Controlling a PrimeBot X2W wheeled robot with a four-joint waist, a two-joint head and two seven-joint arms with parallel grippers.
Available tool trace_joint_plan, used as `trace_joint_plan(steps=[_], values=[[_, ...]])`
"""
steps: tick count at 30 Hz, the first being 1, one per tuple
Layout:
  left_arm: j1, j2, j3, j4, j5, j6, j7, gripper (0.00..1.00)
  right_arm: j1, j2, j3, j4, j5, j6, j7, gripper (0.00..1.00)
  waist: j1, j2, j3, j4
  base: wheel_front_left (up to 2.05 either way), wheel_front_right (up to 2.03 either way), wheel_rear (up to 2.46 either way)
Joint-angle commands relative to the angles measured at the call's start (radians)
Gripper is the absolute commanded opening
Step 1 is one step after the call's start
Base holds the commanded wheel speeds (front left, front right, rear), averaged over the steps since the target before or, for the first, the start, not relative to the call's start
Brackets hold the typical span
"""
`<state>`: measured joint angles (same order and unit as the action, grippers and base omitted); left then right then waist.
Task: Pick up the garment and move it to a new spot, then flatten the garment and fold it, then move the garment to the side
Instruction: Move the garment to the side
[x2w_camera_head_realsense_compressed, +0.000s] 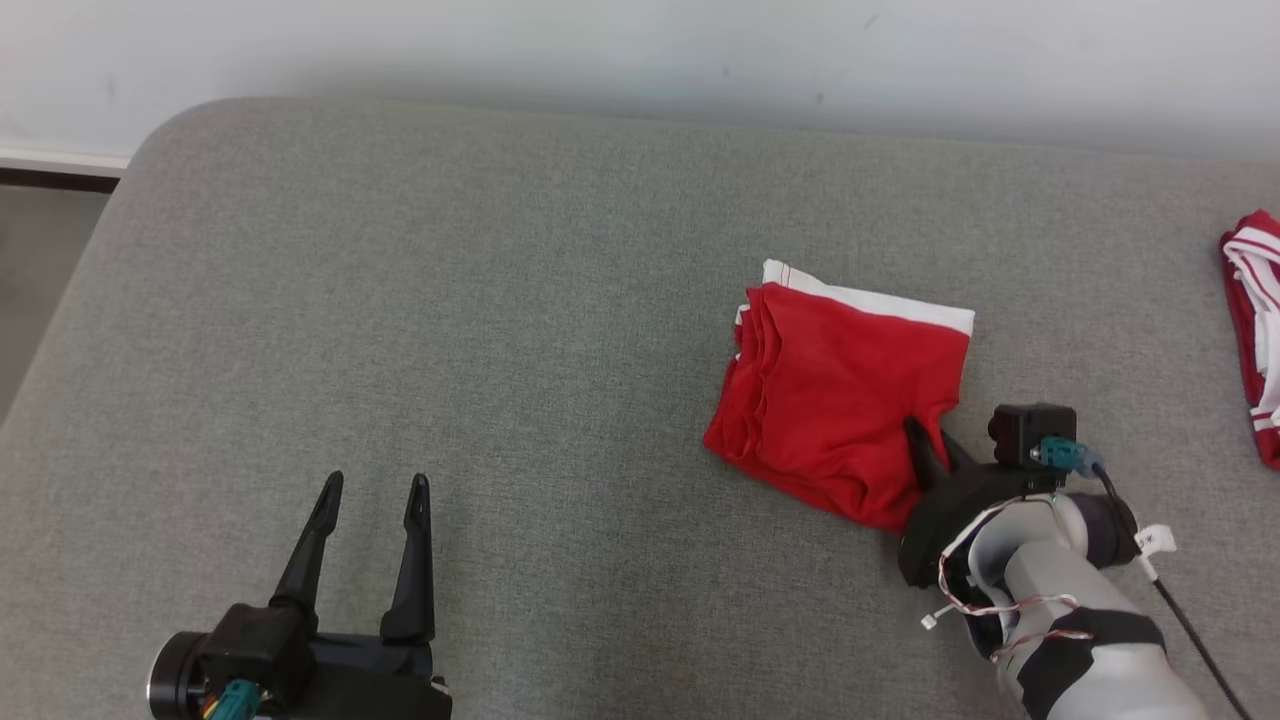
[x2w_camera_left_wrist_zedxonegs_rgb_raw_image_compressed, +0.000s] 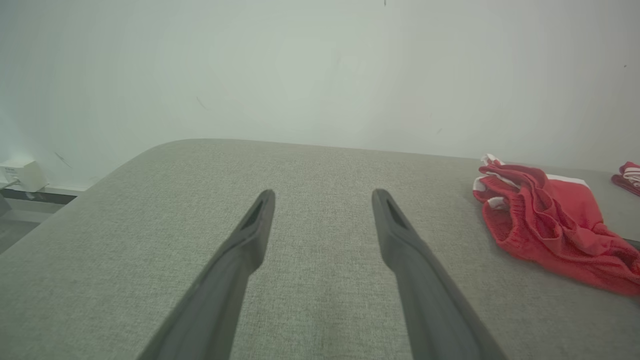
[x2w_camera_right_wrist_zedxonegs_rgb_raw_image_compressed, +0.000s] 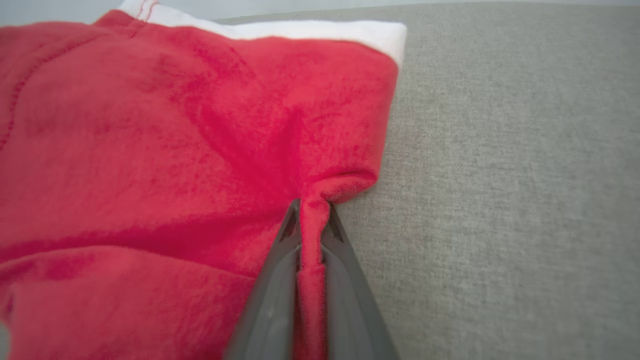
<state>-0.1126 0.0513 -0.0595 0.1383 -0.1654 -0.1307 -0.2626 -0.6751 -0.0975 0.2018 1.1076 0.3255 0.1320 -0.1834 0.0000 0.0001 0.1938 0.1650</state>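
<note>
The garment (x2w_camera_head_realsense_compressed: 835, 390) is red with a white band, folded into a rough square on the grey cushion, right of centre. Its layered edge faces the left wrist view (x2w_camera_left_wrist_zedxonegs_rgb_raw_image_compressed: 550, 225). My right gripper (x2w_camera_head_realsense_compressed: 930, 445) is shut on the garment's near right edge; in the right wrist view a pinched ridge of red cloth (x2w_camera_right_wrist_zedxonegs_rgb_raw_image_compressed: 312, 235) runs between the two closed fingers (x2w_camera_right_wrist_zedxonegs_rgb_raw_image_compressed: 311, 207). My left gripper (x2w_camera_head_realsense_compressed: 375, 485) rests open at the lower left, well away from the garment, with bare cushion between its fingers (x2w_camera_left_wrist_zedxonegs_rgb_raw_image_compressed: 322, 192).
A second red and white piece of cloth (x2w_camera_head_realsense_compressed: 1255, 320) lies at the far right edge of the cushion (x2w_camera_head_realsense_compressed: 450, 300). A pale wall (x2w_camera_head_realsense_compressed: 640, 50) runs along the back. The cushion's rounded left corner drops to the floor (x2w_camera_head_realsense_compressed: 40, 260).
</note>
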Motion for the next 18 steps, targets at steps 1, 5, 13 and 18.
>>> trace_joint_plan(steps=[1,5,13,18], values=[[-0.016,-0.001,0.0,-0.001,-0.004,0.002,-0.003,1.0,-0.013,-0.022,0.024,0.015,0.0,-0.003,0.005,0.0,0.0,-0.0001,0.015,0.001,0.0,0.0,0.0],[-0.025,-0.001,-0.003,0.001,0.0,0.001,-0.003,1.0,-0.062,-0.062,0.092,-0.001,0.008,-0.003,0.01,0.0,0.0,-0.0001,0.042,-0.012,0.0,0.0,0.0],[-0.069,-0.001,-0.015,-0.019,0.006,0.001,-0.003,1.0,-0.167,-0.172,0.269,-0.103,0.045,-0.003,0.051,0.0,0.0,-0.0001,0.129,-0.068,0.0,0.0,0.0],[-0.102,-0.001,-0.014,-0.046,0.013,0.001,-0.003,1.0,-0.234,-0.287,0.396,-0.217,0.101,-0.003,0.086,0.0,0.0,-0.0001,0.196,-0.121,0.0,0.0,0.0]])
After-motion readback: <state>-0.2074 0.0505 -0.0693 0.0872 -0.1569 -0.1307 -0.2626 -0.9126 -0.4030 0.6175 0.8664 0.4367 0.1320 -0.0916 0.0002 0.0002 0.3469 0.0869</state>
